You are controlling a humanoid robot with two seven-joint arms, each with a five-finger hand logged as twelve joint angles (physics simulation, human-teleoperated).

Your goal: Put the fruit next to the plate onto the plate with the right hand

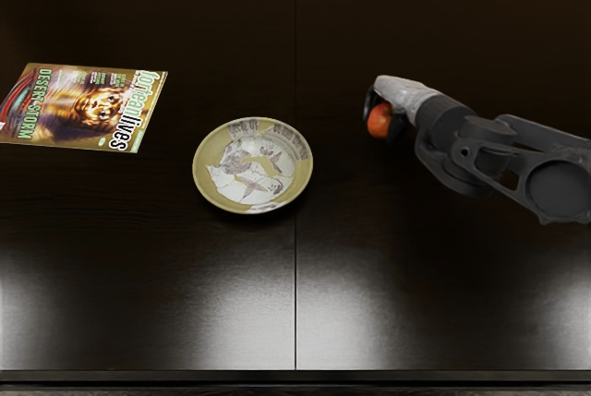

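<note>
The right hand (391,102) is clamped on the fruit (379,123), fingers curled around it, right of the centre of the table (416,276) and toward its far edge. The plate (252,166) sits near the table's centre, well apart from the fruit. A magazine (81,107) lies flat by the left edge.

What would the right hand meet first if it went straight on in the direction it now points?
Probably nothing: the right hand, shut on the fruit, points left and away, so its line passes behind the plate and magazine, over the table. Depth is hard to judge.
</note>
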